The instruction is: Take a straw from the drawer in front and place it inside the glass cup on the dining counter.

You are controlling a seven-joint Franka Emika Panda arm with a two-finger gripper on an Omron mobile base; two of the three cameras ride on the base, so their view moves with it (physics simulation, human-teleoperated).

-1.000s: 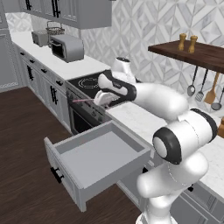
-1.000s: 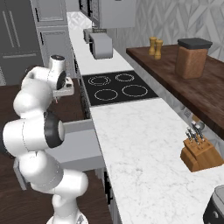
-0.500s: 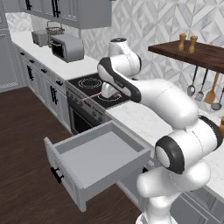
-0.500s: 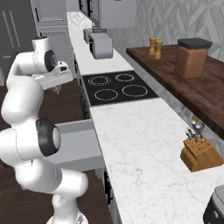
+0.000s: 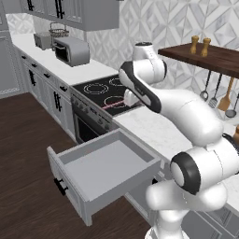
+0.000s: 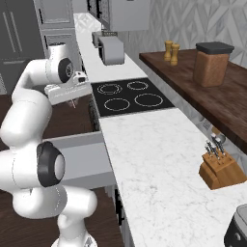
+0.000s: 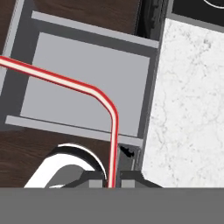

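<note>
End effector [image 7: 109, 180] grips straw [image 7: 65, 82] above open drawer [image 5: 105, 168], beside stove [image 6: 130, 94].

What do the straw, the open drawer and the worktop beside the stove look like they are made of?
Straw: probably plastic, glossy red with a pale stripe and a smooth bend. Drawer: matte grey panels, likely painted wood or laminate, uniform with no grain. Worktop: polished white marble or a lookalike, faintly grey-veined.
</note>
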